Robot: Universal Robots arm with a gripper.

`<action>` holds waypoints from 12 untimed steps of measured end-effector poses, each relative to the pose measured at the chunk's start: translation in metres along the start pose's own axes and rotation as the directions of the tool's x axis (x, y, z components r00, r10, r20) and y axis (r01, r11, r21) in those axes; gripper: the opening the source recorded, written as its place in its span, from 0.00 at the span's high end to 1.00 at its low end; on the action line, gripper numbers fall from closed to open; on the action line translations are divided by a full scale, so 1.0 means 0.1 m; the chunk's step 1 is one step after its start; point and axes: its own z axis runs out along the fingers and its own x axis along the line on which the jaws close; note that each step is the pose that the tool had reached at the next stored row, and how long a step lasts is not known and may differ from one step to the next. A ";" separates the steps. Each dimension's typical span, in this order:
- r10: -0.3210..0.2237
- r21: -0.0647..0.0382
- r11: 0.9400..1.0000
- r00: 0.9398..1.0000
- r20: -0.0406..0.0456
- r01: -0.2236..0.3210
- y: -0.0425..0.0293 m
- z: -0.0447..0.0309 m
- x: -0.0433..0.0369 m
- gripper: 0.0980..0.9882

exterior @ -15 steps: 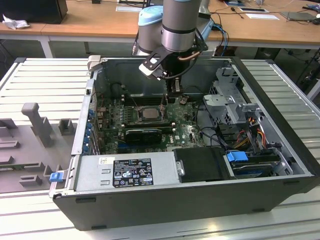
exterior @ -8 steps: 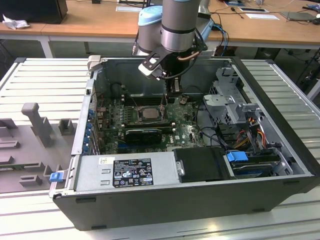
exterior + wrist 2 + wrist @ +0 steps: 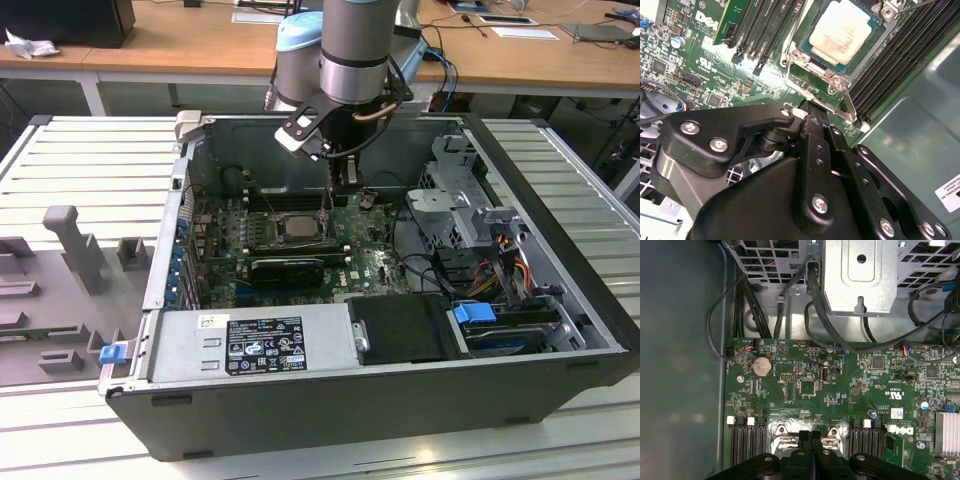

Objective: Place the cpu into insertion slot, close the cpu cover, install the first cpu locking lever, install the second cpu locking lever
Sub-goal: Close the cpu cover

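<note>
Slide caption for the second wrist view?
Gripper poised near the cpu, which lies flat on the motherboard with the cpu cover standing open beside it.

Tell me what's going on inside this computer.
A single robot arm reaches down into the open computer case. The cpu is already seated on the motherboard, with the cpu cover standing open as a metal frame beside it. The gripper, fingers together, hangs right beside the socket, close to a thin wire locking lever that looks unlatched. Whether it touches the lever cannot be told.
</note>
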 end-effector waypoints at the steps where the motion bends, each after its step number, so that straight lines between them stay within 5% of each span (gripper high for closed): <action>1: 0.000 0.000 1.000 1.000 0.000 0.000 -0.002 0.000 0.000 0.99; 12: 0.000 0.000 1.000 1.000 0.000 0.000 -0.023 0.000 0.001 0.99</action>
